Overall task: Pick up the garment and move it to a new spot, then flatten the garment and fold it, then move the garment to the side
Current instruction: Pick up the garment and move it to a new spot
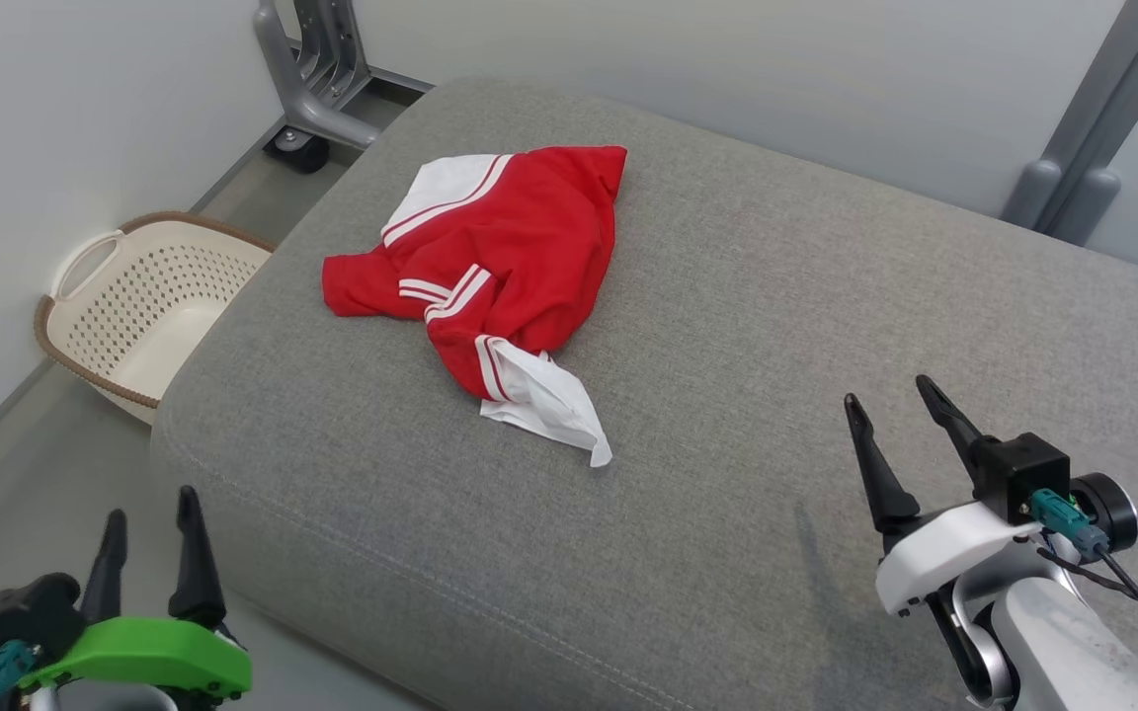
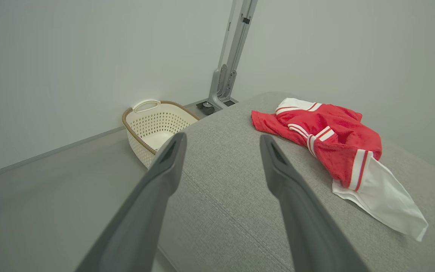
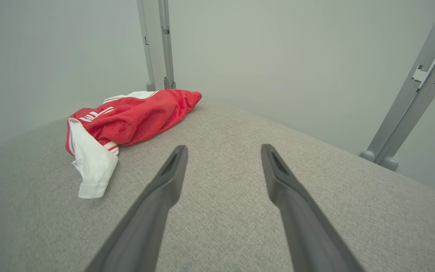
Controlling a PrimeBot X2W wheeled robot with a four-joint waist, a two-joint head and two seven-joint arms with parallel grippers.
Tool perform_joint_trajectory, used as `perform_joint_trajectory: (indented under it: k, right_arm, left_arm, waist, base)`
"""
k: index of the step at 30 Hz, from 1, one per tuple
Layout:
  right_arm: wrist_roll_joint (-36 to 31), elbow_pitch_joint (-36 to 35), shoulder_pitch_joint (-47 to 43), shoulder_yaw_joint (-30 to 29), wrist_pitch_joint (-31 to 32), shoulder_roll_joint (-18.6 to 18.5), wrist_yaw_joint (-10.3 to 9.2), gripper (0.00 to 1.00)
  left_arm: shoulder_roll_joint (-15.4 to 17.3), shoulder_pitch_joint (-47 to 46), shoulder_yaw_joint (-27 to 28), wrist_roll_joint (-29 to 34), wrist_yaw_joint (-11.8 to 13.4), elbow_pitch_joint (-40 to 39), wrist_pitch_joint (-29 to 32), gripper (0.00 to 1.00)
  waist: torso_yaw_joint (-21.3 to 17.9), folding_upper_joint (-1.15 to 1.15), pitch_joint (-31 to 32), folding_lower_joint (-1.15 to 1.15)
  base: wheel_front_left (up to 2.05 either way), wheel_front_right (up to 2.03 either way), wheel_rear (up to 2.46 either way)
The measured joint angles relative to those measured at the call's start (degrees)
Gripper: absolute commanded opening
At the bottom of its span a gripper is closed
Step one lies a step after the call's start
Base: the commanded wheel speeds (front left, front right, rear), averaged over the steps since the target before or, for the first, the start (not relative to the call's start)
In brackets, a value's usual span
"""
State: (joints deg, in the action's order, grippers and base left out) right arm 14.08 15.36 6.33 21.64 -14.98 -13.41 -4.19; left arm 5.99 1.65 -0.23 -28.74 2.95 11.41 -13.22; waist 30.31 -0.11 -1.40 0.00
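A crumpled red garment (image 1: 500,262) with white stripes and white panels lies on the far left part of the grey cushioned surface (image 1: 727,326). It also shows in the left wrist view as a red heap (image 2: 334,139) and in the right wrist view at the left (image 3: 134,115). My left gripper (image 1: 151,504) hangs open off the surface's near left corner, empty (image 2: 221,139). My right gripper (image 1: 890,387) stands open above the near right of the surface, well clear of the garment (image 3: 223,149).
A cream perforated laundry basket (image 1: 139,296) stands on the floor left of the surface, also in the left wrist view (image 2: 153,124). Grey metal stand legs (image 1: 317,69) rise at the back left and another post (image 1: 1083,148) at the back right. Pale walls close behind.
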Motion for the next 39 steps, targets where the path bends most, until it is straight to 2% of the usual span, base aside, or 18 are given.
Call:
perform_joint_trajectory:
  k: [2, 12, 21, 27, 38, 39]
  right_arm:
    - [-0.01, -0.11, -0.06, -0.49, -0.01, -0.14, -0.47, 1.0]
    - [-1.3, -0.78, 0.56, 1.03, 0.01, -1.32, -0.35, 1.0]
    - [-2.6, -2.0, 5.61, 1.66, 0.49, -2.53, 0.92, 1.0]
    - [-2.61, -1.51, 7.45, 1.85, 0.48, -2.46, 1.67, 1.0]
    - [-2.6, 0.11, 8.79, 1.68, 0.47, -1.43, 2.13, 1.0]
    - [-2.6, 0.31, 8.8, 1.66, 0.47, -1.3, 2.14, 1.0]
  left_arm:
    - [-0.6, -0.98, -1.27, -1.99, -1.01, 1.15, 2.16, 1.0]
    - [-3.46, -13.76, -3.98, -10.92, -1.89, 6.12, 15.7, 1.0]
    - [-3.83, -24.66, -3.03, -15.39, 0.65, 10.9, 22.7, 1.0]
    - [-4.63, -27.82, -1.62, -18.11, 1.7, 15.83, 25.05, 1.0]
    - [-4.76, -30.91, -1.76, -18.09, 2.58, 23.76, 26.8, 1.0]
    - [-4.75, -31.01, -1.88, -17.73, 2.58, 24.5, 26.81, 0.78]
  waist:
    - [-0.02, 0.0, -0.59, 0.0]
    - [-2.11, 0.0, -5.77, 0.0]
    - [-6.48, 0.0, -11.39, 0.0]
    - [-10.46, 0.0, -14.38, 0.0]
    - [-16.42, 0.0, -17.1, 0.0]
    - [-16.88, 0.0, -17.22, 0.0]
  base:
    - [0.0, 0.0, 0.0]
    - [0.0, 0.0, 0.0]
    - [0.0, 0.0, 0.0]
    - [0.0, 0.0, 0.0]
    - [0.0, 0.0, 0.0]
    - [0.0, 0.0, 0.0]
